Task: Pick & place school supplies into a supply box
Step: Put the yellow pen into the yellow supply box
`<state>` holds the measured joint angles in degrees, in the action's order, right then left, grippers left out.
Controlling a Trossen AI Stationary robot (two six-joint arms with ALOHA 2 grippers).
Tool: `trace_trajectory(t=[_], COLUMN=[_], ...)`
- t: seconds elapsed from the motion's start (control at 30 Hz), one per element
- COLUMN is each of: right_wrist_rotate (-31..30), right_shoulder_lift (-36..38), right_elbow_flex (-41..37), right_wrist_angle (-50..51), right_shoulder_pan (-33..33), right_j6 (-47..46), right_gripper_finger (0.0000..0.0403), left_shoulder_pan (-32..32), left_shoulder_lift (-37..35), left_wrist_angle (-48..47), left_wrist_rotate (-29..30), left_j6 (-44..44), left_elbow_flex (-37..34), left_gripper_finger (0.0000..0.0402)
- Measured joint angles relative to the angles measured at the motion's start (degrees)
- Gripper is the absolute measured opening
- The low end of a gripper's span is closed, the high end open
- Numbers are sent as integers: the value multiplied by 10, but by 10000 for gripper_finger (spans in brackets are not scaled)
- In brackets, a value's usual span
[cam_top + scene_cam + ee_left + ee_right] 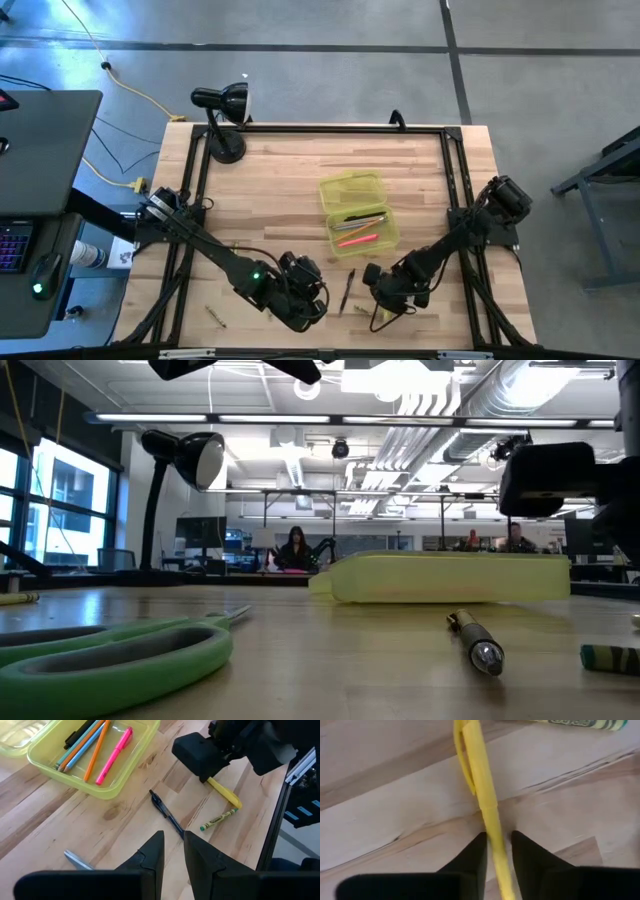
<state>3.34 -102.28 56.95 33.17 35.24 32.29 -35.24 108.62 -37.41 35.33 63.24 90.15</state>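
- Yellow plastic pen (481, 785) lies on the wooden bench (290, 170), low and right of centre in the overhead shot, with the right hand (497, 851) closing on its barrel.
- Translucent yellow-green plastic supply box (358, 212) sits mid-frame, lid open, pink marker (114, 755) and pencils inside.
- Left hand (172, 851) hovers near the bottom edge, fingers slightly apart, holding nothing, over a dark blue pen (167, 815).
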Motion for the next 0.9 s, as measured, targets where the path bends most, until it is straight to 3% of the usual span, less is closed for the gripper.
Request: trace_trajectory(t=[0.17, 0.37, 0.6, 0.9], right_wrist_rotate=[10, 18, 17, 12], right_shoulder_lift=[0, 0, 9, 93], right_elbow_flex=[0, 0, -2, -1], right_wrist_angle=[-8, -16, -16, -10], right_shoulder_pan=[-1, -1, 0, 2], right_j6=[-1, -3, -55, -106], right_gripper_finger=[9, 23, 6, 7], left_shoulder_pan=[0, 0, 0, 0], left_shoulder_lift=[0, 0, 0, 0], left_wrist_angle=[-1, -1, -2, -2], left_wrist_rotate=[1, 1, 0, 0], left_j6=[0, 0, 0, 0], left_elbow_flex=[0, 0, 0, 0], left_gripper_finger=[106, 106, 106, 106])
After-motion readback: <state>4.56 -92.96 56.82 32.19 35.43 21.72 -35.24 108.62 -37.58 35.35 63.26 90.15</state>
